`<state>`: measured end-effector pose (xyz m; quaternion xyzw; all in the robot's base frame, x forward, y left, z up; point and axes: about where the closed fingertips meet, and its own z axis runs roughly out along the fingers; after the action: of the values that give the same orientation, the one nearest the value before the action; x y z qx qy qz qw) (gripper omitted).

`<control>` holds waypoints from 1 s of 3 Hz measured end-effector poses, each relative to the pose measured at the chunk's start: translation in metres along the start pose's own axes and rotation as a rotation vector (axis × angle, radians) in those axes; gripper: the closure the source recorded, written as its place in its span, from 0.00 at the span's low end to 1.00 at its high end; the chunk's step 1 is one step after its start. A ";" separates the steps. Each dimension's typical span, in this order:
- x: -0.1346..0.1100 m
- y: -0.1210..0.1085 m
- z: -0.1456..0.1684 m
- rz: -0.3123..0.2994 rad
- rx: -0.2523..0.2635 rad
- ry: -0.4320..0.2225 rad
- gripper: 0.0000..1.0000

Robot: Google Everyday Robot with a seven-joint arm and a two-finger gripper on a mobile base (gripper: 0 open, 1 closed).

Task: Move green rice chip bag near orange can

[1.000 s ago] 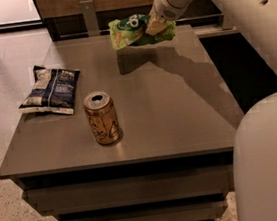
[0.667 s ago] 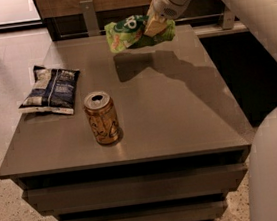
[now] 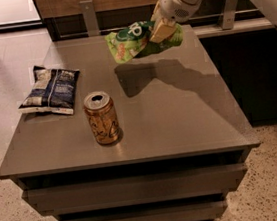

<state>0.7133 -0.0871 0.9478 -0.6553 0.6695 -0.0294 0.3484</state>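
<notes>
The hand point(image 3: 161, 29) is clamped on the bag point(image 3: 129, 44), pinching it near its right end, and holds it in the air over the far part of the desk point(image 3: 189, 116). The bag sticks out to the left of the hand, crumpled and roughly level, and its shadow point(image 3: 142, 77) lies on the desk below. The can point(image 3: 101, 118) stands upright near the front left, well apart from the bag, with the blue bag point(image 3: 50, 89) lying flat just behind it and to its left. The step in hand looks to be the carry toward the can, and the task seems about half done: the lift is made, the placing is not. To do it well, I would bring the bag forward and to the left at its present height and lower it only once it is over bare desk beside the can. The open patch to the can's right and behind it looks the best spot, since the blue bag takes up the left side. The free end of the bag leads the way, so that end, not the hand, should be judged against the can. A light upright can would likely tip at a brush. A crinkly bag held by one end may sag or swing, so a slow approach suits. Set it down flat, let go, then lift straight up so the bag is not dragged along.
</notes>
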 end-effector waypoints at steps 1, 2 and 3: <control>0.001 0.003 -0.001 -0.005 -0.009 -0.001 1.00; 0.004 0.006 -0.006 -0.018 -0.012 0.009 1.00; 0.008 0.023 -0.021 -0.044 -0.025 0.029 1.00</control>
<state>0.6840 -0.1003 0.9491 -0.6737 0.6603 -0.0383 0.3296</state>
